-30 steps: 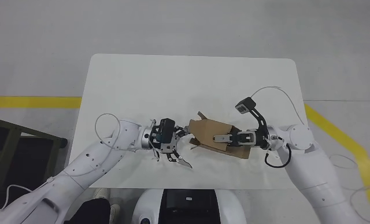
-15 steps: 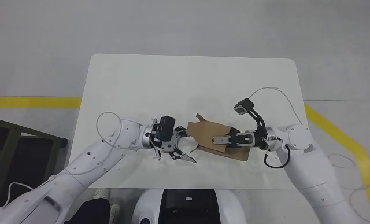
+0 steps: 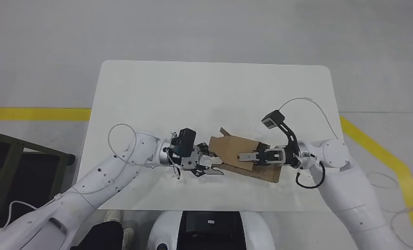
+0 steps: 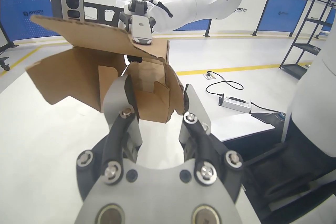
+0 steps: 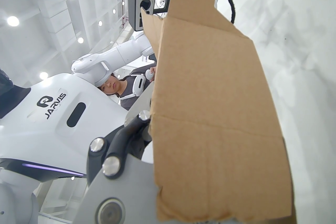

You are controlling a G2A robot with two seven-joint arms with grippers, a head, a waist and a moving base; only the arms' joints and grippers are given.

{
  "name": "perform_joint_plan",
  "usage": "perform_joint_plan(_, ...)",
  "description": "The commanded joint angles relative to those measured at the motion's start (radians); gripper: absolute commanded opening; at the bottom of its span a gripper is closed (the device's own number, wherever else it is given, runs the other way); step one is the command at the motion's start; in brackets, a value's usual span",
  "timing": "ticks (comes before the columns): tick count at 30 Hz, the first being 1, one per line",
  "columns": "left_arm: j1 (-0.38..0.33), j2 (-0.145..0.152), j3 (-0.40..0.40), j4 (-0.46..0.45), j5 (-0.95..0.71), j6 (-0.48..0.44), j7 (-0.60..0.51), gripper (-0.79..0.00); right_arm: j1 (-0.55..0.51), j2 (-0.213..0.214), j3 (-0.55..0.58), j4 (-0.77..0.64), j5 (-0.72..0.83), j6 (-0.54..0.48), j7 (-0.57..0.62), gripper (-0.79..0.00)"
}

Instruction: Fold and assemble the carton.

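Well, the brown corrugated cardboard carton (image 3: 240, 152) is held half-formed above the white rectangular table (image 3: 161, 95), between my two grippers and near the table's front edge. I judge it light and thin-walled: stiff across a panel, floppy along the scored creases, and easy to crush or tear at the flap corners. So I would pinch flat panels well in from an edge and push flaps close to their fold lines. My right gripper (image 4: 137, 47) is closed on the top panel, one finger above it and one below, with the open end facing the left jaws. My left gripper (image 4: 156, 89) stands part open and holds nothing. The curved edge of a side flap lies just ahead of its jaws and reaches into the gap between them, with the carton's hollow straight beyond. Sliding would be a risk if I set it down, I think, since bare card on a smooth top offers little grip.
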Motion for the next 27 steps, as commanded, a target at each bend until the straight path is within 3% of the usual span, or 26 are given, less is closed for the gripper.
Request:
perform_joint_plan(1, -0.003, 0.003, 0.007, -0.003, -0.007, 0.0, 0.0, -0.422, 0.0, 0.0, 0.0, 0.0, 0.001, 0.0, 0.001, -0.785)
perform_joint_plan(11, -0.011, 0.026, 0.036, -0.016, -0.094, 0.0, 0.0, -0.413, -0.004, 0.003, 0.006, -0.001, 0.008, -0.002, 0.01, -0.785)
perform_joint_plan(27, -0.052, 0.049, 0.11, -0.035, -0.2, 0.0, 0.0, -0.474, -0.013, 0.007, 0.012, -0.031, 0.035, -0.003, 0.04, -0.785)
